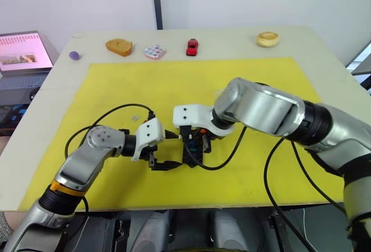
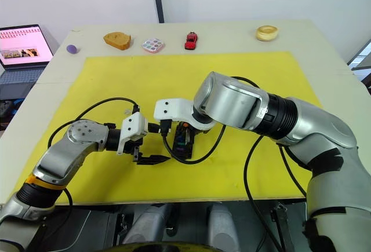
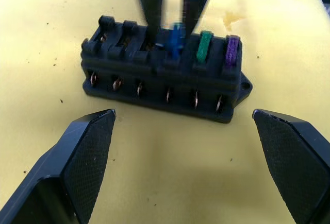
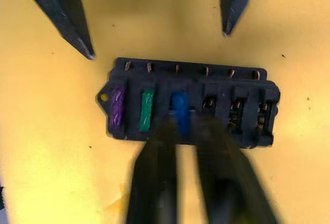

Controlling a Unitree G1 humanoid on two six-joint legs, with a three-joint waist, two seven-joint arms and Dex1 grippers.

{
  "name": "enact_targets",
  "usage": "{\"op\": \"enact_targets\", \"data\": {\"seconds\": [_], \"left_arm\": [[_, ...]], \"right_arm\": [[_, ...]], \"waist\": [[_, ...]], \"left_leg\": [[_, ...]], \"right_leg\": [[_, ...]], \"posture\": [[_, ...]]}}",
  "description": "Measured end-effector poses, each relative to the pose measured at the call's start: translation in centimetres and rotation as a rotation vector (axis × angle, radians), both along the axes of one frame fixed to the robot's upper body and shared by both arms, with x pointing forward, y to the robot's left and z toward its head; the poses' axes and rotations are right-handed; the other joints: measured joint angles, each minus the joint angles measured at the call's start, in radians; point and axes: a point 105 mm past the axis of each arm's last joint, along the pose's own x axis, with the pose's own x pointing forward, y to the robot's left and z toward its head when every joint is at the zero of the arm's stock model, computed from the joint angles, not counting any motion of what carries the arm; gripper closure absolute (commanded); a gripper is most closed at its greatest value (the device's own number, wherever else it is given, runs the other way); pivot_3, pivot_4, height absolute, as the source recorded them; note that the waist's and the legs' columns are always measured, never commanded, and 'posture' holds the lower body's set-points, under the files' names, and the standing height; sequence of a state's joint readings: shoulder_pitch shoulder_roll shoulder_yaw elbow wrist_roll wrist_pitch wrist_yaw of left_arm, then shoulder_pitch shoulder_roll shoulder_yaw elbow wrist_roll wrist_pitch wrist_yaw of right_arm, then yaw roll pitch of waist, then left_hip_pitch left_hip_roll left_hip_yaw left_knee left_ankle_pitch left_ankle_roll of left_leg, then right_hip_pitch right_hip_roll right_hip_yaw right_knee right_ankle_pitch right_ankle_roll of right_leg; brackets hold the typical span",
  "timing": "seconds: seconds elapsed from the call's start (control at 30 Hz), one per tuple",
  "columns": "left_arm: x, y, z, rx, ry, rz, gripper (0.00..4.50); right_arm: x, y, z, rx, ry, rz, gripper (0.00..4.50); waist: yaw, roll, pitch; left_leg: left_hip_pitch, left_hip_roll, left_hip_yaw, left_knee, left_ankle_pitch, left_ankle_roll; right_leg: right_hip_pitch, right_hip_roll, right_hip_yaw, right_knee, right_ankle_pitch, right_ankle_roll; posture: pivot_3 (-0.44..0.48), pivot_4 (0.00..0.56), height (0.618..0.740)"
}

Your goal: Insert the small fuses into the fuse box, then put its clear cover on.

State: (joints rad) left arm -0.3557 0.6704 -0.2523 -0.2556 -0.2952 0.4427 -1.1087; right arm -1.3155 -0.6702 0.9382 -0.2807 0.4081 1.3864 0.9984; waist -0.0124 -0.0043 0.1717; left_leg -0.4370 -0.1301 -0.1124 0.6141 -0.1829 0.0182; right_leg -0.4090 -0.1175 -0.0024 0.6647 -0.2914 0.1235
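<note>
Right wrist view: I'm seating the blue fuse (image 4: pixel 179 112) in the fuse box (image 4: pixel 191 103), right gripper (image 4: pixel 186 131) narrowly parted beside it, left gripper (image 3: pixel 193 147) wide, empty. Next, I'd press it home.

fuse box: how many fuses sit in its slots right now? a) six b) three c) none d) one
b: the fuse box holds a purple fuse, a green fuse and a blue fuse side by side, and the three slots beside them are empty.
</note>
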Motion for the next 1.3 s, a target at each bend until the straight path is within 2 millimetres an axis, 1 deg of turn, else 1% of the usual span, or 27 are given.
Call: {"op": "enact_targets", "data": {"seconds": [0.3, 0.37, 0.47, 0.57, 0.7, 0.8, 0.83, 0.87, 0.9, 0.93, 1.0, 1.13, 1.3], "left_arm": [[0.0, 0.0, 0.0, 0.002, 0.0, 0.0, 0.0], [0.0, 0.0, 0.0, 0.002, 0.0, 0.0, 0.0], [0.1, 0.2, -0.1, 0.003, 0.003, 0.004, 0.0], [0.2, 0.2, 0.0, 0.002, -0.005, 0.002, 0.0], [0.7, 0.7, 0.1, 0.004, -0.006, 0.02, 0.0], [0.9, 0.9, 0.2, 0.004, -0.01, 0.028, 0.0], [1.0, 0.9, 0.5, -0.002, -0.016, 0.032, 0.0], [1.1, 1.1, 0.6, -0.001, -0.019, 0.038, 0.0], [1.1, 1.2, 0.6, -0.003, -0.018, 0.039, 0.0], [1.1, 1.2, 0.6, -0.003, -0.017, 0.04, 0.0], [1.1, 1.1, 0.7, -0.007, -0.016, 0.037, 0.0], [1.2, 1.0, 1.1, -0.009, -0.028, 0.031, 0.0], [1.2, 1.0, 1.0, -0.007, -0.022, 0.024, 0.0]], "right_arm": [[0.1, -0.2, 0.3, 0.012, 0.006, -0.011, 2.37], [0.1, -0.2, 0.6, 0.026, 0.011, -0.014, 2.37], [0.2, -0.4, 1.8, 0.073, 0.007, -0.019, 2.37], [0.2, -0.6, 2.5, 0.095, 0.013, -0.019, 2.37], [0.2, -0.9, 4.8, 0.231, -0.043, 0.021, 2.37], [0.0, -1.0, 4.7, 0.268, -0.042, 0.04, 3.2], [-0.6, -1.0, 4.2, 0.345, -0.058, 0.09, 3.63], [-1.2, -1.1, 3.1, 0.405, -0.068, 0.145, 4.14], [-1.5, -1.1, 2.4, 0.454, -0.086, 0.17, 4.48], [-1.6, -1.3, 1.7, 0.486, -0.098, 0.179, 4.48], [-1.6, -1.6, 1.2, 0.528, -0.129, 0.182, 4.48], [-1.2, -2.1, 1.8, 0.569, -0.181, 0.169, 4.48], [-1.0, -2.4, 0.9, 0.574, -0.161, 0.128, 4.48]], "waist": [[-0.001, 0.0, 0.0], [-0.001, 0.0, 0.0], [-0.001, 0.0, 0.0], [-0.001, 0.0, 0.0], [0.0, 0.0, 0.0], [-0.001, -0.001, 0.0], [0.001, -0.002, -0.001], [0.003, -0.002, 0.0], [0.004, -0.003, 0.0], [0.003, -0.002, 0.0], [0.002, -0.002, 0.0], [0.0, -0.002, 0.0], [0.001, -0.002, 0.0]], "left_leg": [[-0.001, 0.0, 0.0, -0.001, 0.0, 0.0], [-0.001, 0.0, 0.0, -0.001, 0.0, 0.0], [-0.001, 0.0, 0.0, -0.001, 0.0, 0.0], [-0.002, 0.0, 0.0, -0.001, 0.0, 0.0], [-0.004, 0.0, 0.0, 0.0, 0.0, 0.0], [-0.005, 0.0, 0.0, -0.001, 0.0, 0.0], [-0.005, 0.0, -0.001, -0.001, 0.0, 0.0], [-0.006, 0.0, 0.0, 0.0, 0.0, 0.0], [-0.006, 0.0, -0.001, 0.0, 0.0, 0.0], [-0.006, -0.001, 0.0, 0.001, 0.0, 0.001], [-0.006, -0.001, 0.0, 0.002, 0.0, 0.0], [-0.006, 0.0, 0.0, 0.001, 0.0, 0.0], [-0.006, 0.0, 0.0, 0.001, 0.0, 0.0]], "right_leg": [[-0.001, 0.0, 0.0, 0.0, 0.0, 0.0], [-0.001, 0.0, 0.0, 0.0, 0.0, 0.0], [-0.001, 0.0, 0.0, 0.0, 0.0, 0.0], [-0.001, 0.0, 0.0, 0.0, 0.0, 0.0], [-0.002, 0.0, 0.0, 0.0, 0.0, 0.0], [-0.002, 0.0, 0.0, 0.0, 0.0, 0.0], [0.0, 0.0, -0.001, -0.001, 0.0, 0.0], [-0.001, 0.0, -0.001, -0.001, 0.0, 0.0], [0.0, -0.001, -0.001, -0.001, 0.0, 0.0], [0.0, -0.001, 0.0, -0.001, 0.0, 0.0], [0.0, -0.001, 0.0, 0.0, 0.0, 0.0], [0.0, 0.0, 0.0, 0.0, 0.0, 0.0], [0.0, 0.0, 0.0, -0.001, 0.0, 0.0]], "posture": [[0.0, 0.15, 0.74], [0.0, 0.15, 0.74], [0.0, 0.15, 0.74], [0.0, 0.15, 0.74], [0.0, 0.15, 0.74], [0.0, 0.15, 0.74], [0.0, 0.15, 0.74], [0.0, 0.15, 0.74], [0.0, 0.15, 0.74], [0.0, 0.15, 0.74], [0.0, 0.15, 0.74], [0.0, 0.15, 0.74], [0.0, 0.15, 0.74]]}}
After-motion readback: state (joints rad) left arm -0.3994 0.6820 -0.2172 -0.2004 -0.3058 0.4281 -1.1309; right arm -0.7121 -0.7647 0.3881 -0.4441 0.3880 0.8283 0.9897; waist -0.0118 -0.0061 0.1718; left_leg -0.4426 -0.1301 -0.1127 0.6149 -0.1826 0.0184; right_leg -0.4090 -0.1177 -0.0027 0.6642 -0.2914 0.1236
